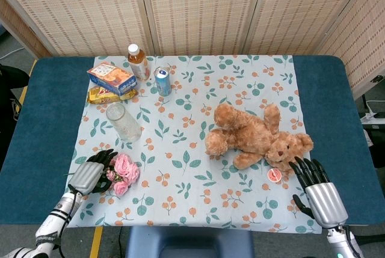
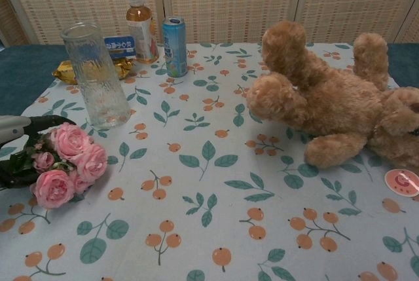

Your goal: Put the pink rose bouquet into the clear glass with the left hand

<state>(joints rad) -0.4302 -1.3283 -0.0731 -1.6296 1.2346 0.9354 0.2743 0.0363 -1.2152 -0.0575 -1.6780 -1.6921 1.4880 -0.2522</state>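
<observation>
Reaching for the pink rose bouquet (image 1: 120,172)

Left hand (image 1: 90,174) over the stems, fingers spread (nothing gripped yet); could crush blooms or tip the nearby clear glass (image 1: 123,122) if closed carelessly.

**Little legible print on the table**

No word or number reads clearly in either view. The blue snack box (image 2: 120,46) behind the clear glass carries white characters on its side, too small to make out. The tea bottle (image 2: 140,27) has a pale label and the blue drink can (image 2: 174,46) some light print, both unreadable. The round pink tag (image 2: 402,182) beside the teddy bear shows a red mark that looks like a letter G, though this is uncertain.
</observation>
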